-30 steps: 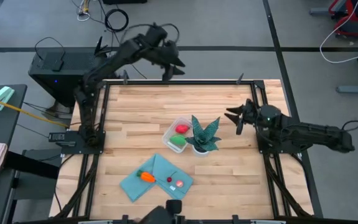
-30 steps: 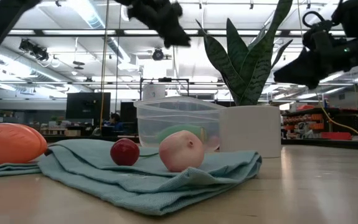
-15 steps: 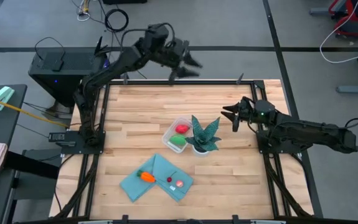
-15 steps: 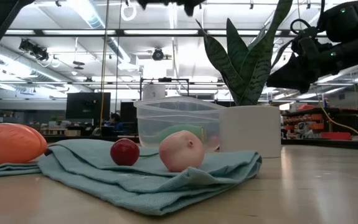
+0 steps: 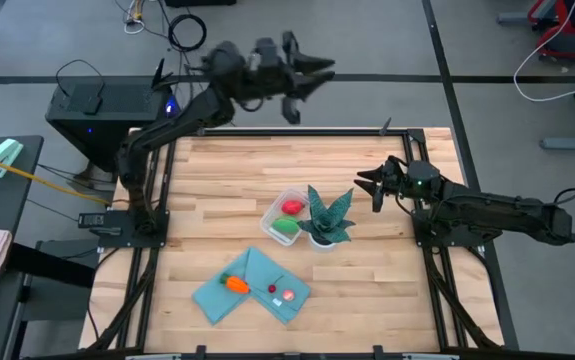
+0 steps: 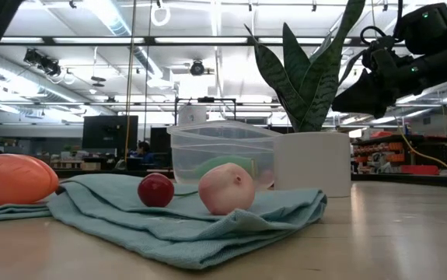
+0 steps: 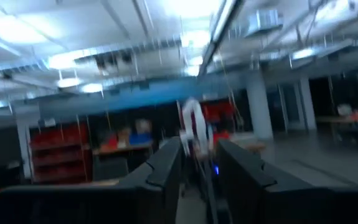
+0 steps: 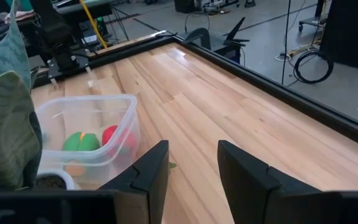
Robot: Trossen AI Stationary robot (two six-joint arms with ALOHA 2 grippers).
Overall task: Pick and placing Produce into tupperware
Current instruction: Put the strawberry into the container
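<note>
Tupperware (image 5: 285, 215): small clear plastic box, squarish w/ rounded corners, upright, lid off, near table centre, just beside a white-potted plant. Inside it: red round piece (image 5: 292, 207) toward the far side and green oval (image 5: 285, 227) toward the near side, side by side, touching or nearly so; right wrist view shows both thru the clear wall. Still outside, on a folded teal cloth near the front edge: orange carrot-like piece (image 5: 235, 284), lying on its side at the cloth's left part; small dark-red round piece (image 6: 155, 190); pale pink round piece (image 6: 226, 188) just beside it, w/ a clear gap between them in low view. All three well apart from the box.
</note>
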